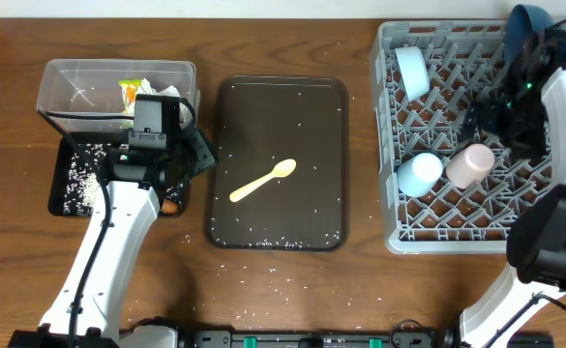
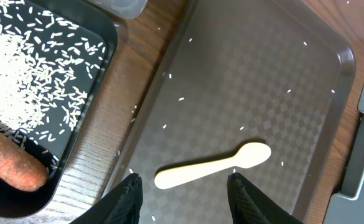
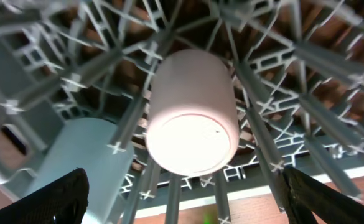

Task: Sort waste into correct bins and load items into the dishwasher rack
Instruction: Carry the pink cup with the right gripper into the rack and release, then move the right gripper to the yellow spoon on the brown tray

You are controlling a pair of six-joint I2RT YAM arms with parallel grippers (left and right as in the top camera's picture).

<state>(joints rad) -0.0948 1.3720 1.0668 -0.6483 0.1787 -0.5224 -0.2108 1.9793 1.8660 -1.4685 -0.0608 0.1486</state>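
While the rack [image 1: 457, 135], right of the brown tray [image 1: 278, 97], holds the dish [image 1: 524, 24], bowl [image 1: 411, 72], blue cup [image 1: 420, 174] and pink cup [image 1: 470, 165], the right gripper [image 3: 188, 205] sits over the pink cup, jaws spread wide, empty. Left of the brown tray: tub [image 1: 89, 92] with wrapper [image 1: 131, 92] at the far end, black tray [image 1: 70, 184] with sausage [image 2: 10, 163] and rice [image 2: 38, 81] at the near end. Spoon [image 1: 263, 180] lies near the brown tray's middle; left gripper [image 2: 183, 202] hovers near its handle, fingers apart, holding nothing.
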